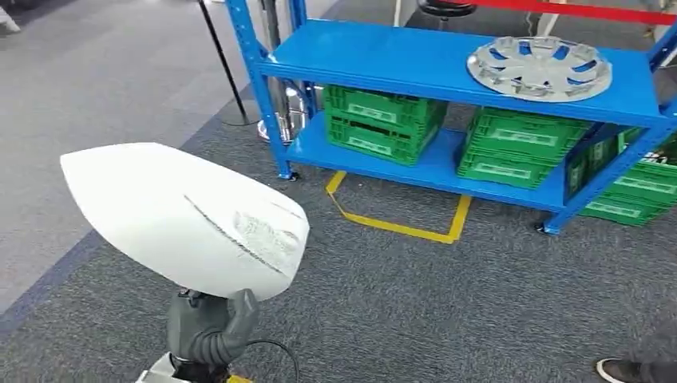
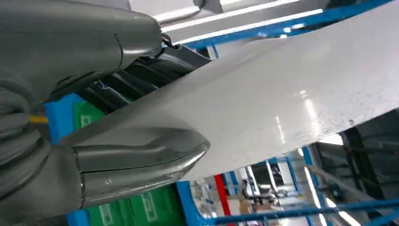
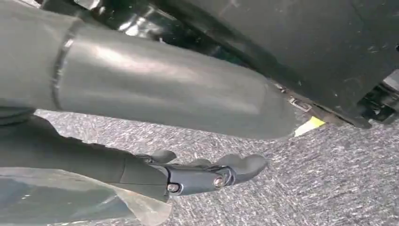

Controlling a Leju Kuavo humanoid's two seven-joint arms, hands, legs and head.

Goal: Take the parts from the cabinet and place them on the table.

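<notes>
My left hand [image 1: 209, 327] grips a large white, smooth, pointed shell-shaped part [image 1: 188, 215] from below and holds it up at the left of the head view. In the left wrist view the thumb [image 2: 141, 160] presses against the white part [image 2: 282, 94], with darker fingers on its other side. A silver wheel cover [image 1: 540, 67] lies flat on the top shelf of the blue cabinet rack [image 1: 399, 56], far ahead to the right. My right hand [image 3: 197, 174] hangs over grey carpet with its fingers stretched out, holding nothing.
Green crates [image 1: 383, 120] [image 1: 519, 148] [image 1: 639, 183] sit on the rack's lower shelf. Yellow tape [image 1: 399, 226] marks the carpet in front of it. A black pole stand [image 1: 227, 80] rises left of the rack. A person's shoe [image 1: 627, 371] is at the bottom right.
</notes>
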